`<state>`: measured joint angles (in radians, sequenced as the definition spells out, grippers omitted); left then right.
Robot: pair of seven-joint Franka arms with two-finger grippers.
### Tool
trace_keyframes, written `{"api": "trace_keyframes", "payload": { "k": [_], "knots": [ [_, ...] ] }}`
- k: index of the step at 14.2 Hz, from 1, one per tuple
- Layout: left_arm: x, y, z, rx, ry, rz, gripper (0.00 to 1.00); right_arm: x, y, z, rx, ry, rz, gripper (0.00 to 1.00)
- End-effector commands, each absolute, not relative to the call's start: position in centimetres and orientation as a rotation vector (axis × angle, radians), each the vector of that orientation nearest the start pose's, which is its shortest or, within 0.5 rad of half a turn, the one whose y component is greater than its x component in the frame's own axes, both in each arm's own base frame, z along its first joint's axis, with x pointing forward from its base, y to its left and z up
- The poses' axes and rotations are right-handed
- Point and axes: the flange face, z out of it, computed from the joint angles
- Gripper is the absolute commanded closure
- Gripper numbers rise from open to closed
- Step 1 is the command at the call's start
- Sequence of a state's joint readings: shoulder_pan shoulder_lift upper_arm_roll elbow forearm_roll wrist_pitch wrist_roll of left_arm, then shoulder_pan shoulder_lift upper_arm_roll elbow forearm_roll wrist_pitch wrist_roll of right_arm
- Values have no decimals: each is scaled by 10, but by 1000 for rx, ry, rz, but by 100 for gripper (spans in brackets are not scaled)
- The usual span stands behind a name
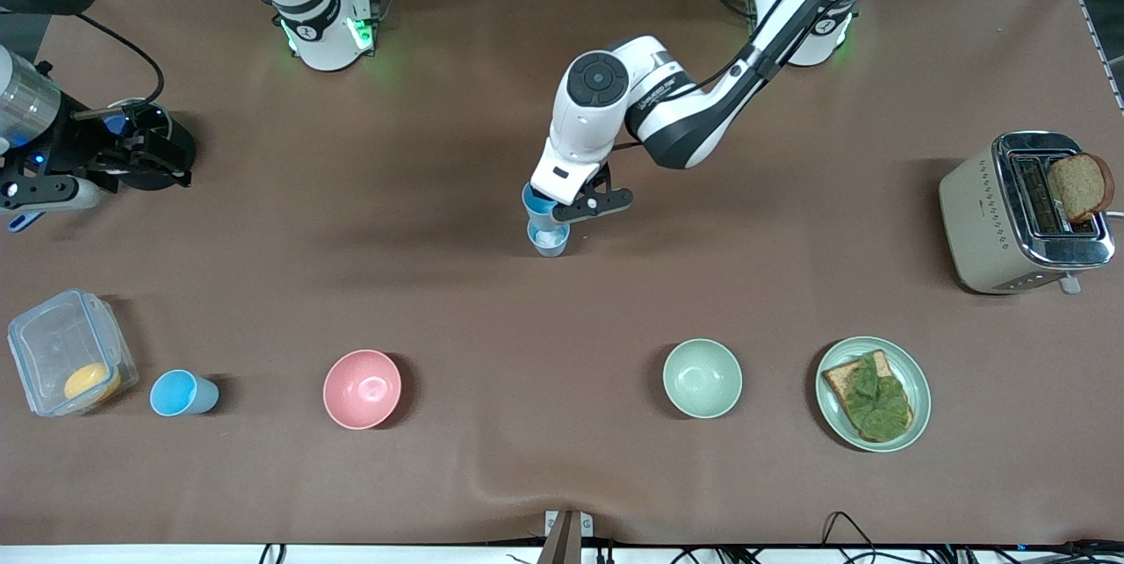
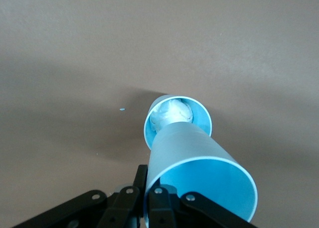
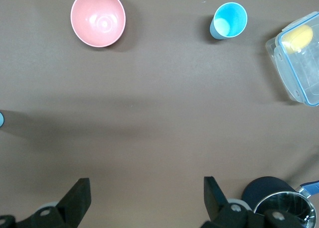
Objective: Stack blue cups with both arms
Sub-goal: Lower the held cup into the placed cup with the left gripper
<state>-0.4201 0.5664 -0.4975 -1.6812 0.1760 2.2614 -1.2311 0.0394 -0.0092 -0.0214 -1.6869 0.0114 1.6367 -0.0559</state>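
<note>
Blue cup [image 2: 199, 175] in left gripper [image 1: 575, 199], over 2nd cup [image 1: 550, 239].

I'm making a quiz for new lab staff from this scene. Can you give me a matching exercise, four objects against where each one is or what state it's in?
Things:
1. sky-blue cup
2. slice of bread
3. pink bowl
4. right gripper

States:
A. open, over the right arm's end of the table
B. standing up out of the toaster
C. held by the left gripper above a pale cup
D. on the table, empty, beside a lone blue cup

Pairs: 1-C, 2-B, 3-D, 4-A
</note>
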Motion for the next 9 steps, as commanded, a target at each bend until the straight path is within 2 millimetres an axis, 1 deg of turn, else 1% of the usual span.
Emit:
{"api": "trace_keyframes", "payload": {
  "k": [1,3,4,5,6,8,9],
  "knots": [
    [454,-520,300,-3217,-459,76,100,554,9,584,-3136,-125,63,0],
    [457,-519,297,-3218,-464,77,100,554,10,584,-3136,-127,65,0],
    [464,-516,300,-3224,-475,70,61,554,9,584,-3136,-125,65,0],
    [470,-513,304,-3227,-484,61,1,554,9,584,-3136,-125,65,0],
    [473,-515,316,-3243,-508,44,0,554,9,583,-3136,-125,67,0],
    [481,-512,339,-3259,-529,1,0,554,10,584,-3136,-130,65,0],
    [489,-502,350,-3253,-545,-32,0,554,10,583,-3136,-130,67,0]
  ]
}}
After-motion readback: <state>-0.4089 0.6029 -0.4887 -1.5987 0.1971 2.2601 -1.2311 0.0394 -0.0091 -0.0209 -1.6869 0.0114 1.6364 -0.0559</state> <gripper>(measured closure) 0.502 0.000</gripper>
